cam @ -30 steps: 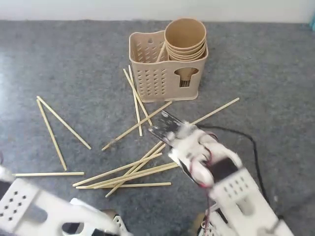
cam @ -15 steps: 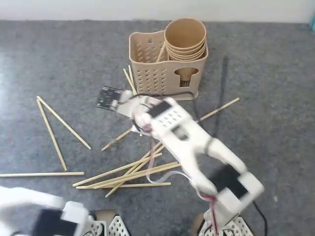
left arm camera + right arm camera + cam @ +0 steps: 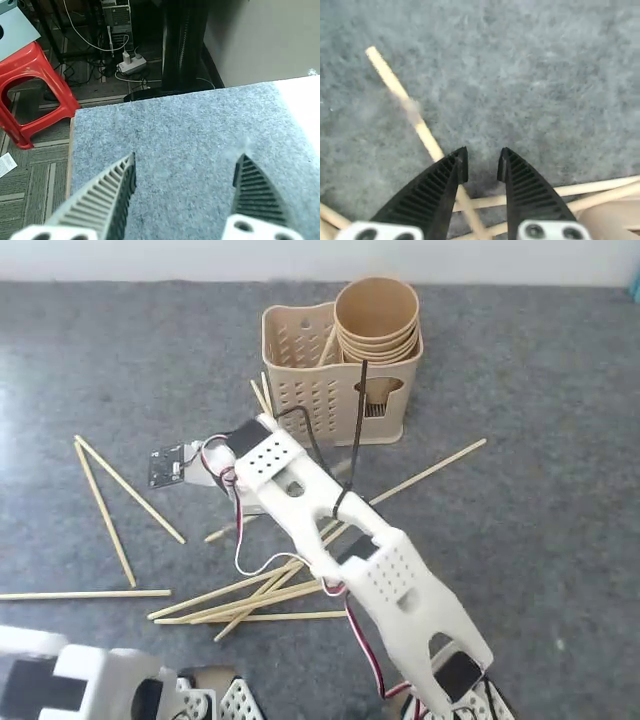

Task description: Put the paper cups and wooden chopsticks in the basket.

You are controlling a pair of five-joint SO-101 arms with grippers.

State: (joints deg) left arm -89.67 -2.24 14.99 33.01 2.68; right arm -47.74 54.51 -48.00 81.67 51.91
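Hovers with the right black-fingered gripper (image 3: 482, 162) barely parted, pinching nothing, over a pale thin wooden chopstick (image 3: 402, 97) flat on grey felt near the beige perforated plastic basket (image 3: 300, 390). Looks light, stiff and prone to rolling; best pinched mid-length.

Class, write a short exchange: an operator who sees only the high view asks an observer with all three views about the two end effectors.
Operator: Is the right end effector open or shut?
Observer: The right end effector is slightly open, with nothing in the gap.
Operator: And the left one?
Observer: The left end effector is wide open and empty above the grey felt mat.
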